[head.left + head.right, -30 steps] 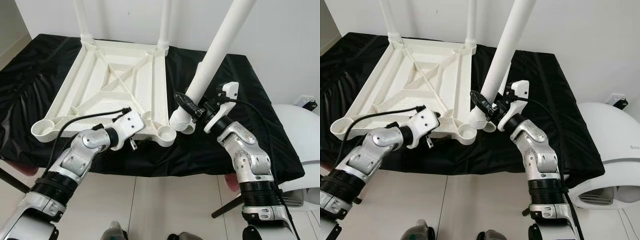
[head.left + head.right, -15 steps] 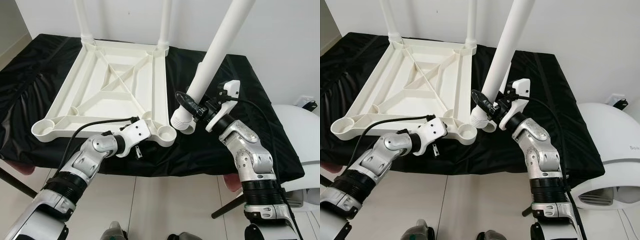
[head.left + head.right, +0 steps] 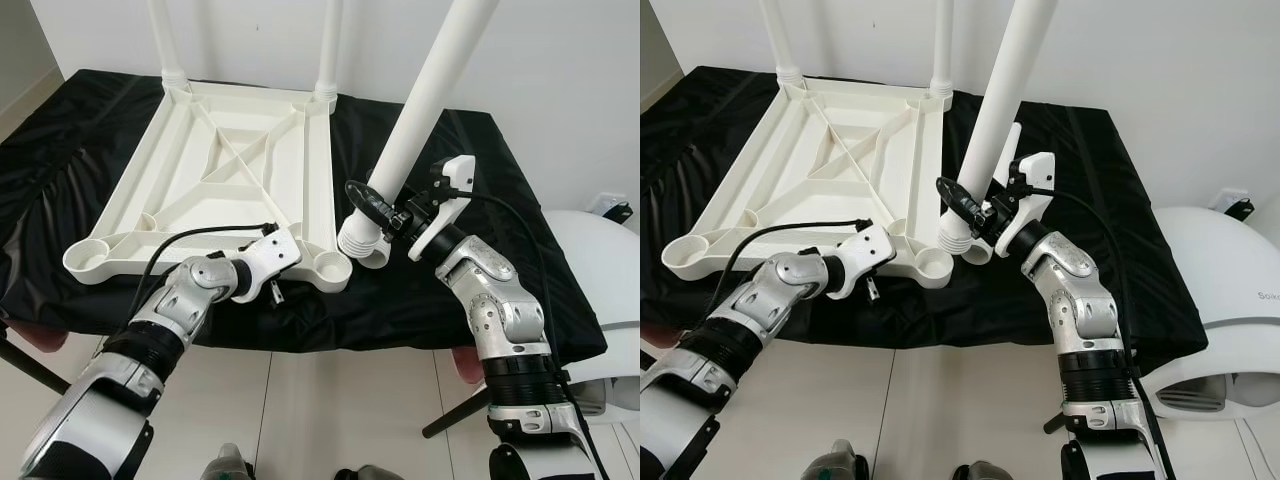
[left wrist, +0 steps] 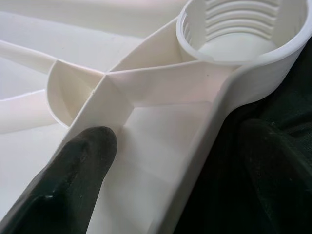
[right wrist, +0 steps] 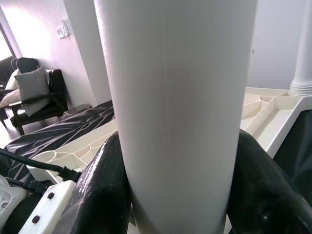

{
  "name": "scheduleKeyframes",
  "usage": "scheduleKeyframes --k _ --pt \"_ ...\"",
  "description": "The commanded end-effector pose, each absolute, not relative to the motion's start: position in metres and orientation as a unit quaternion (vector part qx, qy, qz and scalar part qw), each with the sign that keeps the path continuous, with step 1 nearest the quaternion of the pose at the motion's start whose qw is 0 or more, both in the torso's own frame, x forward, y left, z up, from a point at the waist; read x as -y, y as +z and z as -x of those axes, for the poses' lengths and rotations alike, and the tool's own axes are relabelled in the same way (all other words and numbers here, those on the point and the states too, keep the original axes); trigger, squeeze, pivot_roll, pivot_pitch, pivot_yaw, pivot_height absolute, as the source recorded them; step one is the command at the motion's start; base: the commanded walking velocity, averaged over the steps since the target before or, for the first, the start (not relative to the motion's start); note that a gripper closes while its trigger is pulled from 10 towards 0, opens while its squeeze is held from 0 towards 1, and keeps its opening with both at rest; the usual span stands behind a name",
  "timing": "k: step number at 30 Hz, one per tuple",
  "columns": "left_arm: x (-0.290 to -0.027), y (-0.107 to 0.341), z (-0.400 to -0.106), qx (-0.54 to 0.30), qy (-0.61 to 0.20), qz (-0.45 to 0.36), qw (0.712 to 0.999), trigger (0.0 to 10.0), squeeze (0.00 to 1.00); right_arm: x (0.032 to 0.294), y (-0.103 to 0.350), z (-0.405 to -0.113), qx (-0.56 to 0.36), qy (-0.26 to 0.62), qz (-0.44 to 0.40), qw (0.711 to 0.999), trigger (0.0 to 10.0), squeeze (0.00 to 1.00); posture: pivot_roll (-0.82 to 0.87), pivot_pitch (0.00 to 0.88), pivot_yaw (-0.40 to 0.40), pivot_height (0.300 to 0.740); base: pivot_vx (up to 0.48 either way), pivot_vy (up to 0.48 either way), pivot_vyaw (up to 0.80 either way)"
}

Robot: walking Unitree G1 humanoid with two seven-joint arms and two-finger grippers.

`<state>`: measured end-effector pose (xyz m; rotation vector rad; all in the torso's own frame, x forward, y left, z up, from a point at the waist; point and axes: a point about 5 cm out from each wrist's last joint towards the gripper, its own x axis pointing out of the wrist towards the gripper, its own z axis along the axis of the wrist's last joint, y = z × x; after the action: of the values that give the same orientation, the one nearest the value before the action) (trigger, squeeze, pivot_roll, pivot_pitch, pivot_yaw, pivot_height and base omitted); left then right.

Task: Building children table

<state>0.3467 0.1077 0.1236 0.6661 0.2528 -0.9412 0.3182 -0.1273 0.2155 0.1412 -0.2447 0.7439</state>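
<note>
— White plastic upturned tabletop (image 3: 230, 190) lies on the black-draped surface (image 3: 470, 200). Right tool (image 3: 383, 213)?
— At three o'clock of its near corner socket (image 3: 331, 268), clamped on the long white tube leg (image 3: 420, 110), tilted.
— Left tool (image 4: 161, 161)?
— Fingers (image 4: 73, 180) spread wide, straddling the tabletop's near rim beside that socket.

Two jointed silver arms, black cables, white wrist housings, long black-fingered end effectors.

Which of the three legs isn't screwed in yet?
The leg in the right hand, tilted beside the near right socket. The other two stand in the far corners.
</note>
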Motion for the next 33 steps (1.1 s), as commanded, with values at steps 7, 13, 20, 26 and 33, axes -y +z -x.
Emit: scheduleKeyframes --k 7,13,20,26,33 --pt "-0.126 0.106 -0.348 -0.189 -0.429 -0.33 0.819 10.0 0.0 0.128 0.22 -0.318 0.127 0.363 -0.067 0.921 10.0 0.0 0.05 0.04 -0.044 0.74 0.0 0.0 0.0" --pt "-0.123 0.103 -0.346 -0.191 -0.445 -0.314 0.817 8.3 0.0 0.128 0.221 -0.318 0.128 0.361 -0.066 0.921 10.0 0.0 0.05 0.04 -0.043 0.74 0.0 0.0 0.0" --pt "-0.114 0.095 -0.336 -0.195 -0.476 -0.272 0.814 0.0 0.0 0.129 0.221 -0.318 0.129 0.359 -0.066 0.922 10.0 0.0 0.04 0.041 -0.041 0.74 0.0 0.0 0.0" --pt "-0.107 0.093 -0.334 -0.188 -0.478 -0.239 0.824 8.2 0.0 0.13 0.222 -0.319 0.13 0.357 -0.066 0.923 10.0 0.0 0.04 0.04 -0.042 0.74 0.0 0.0 0.0" --pt "-0.104 0.097 -0.34 -0.175 -0.445 -0.216 0.851 10.0 0.0 0.13 0.222 -0.319 0.13 0.359 -0.064 0.922 10.0 0.0 0.04 0.036 -0.046 0.74 0.0 0.0 0.0"
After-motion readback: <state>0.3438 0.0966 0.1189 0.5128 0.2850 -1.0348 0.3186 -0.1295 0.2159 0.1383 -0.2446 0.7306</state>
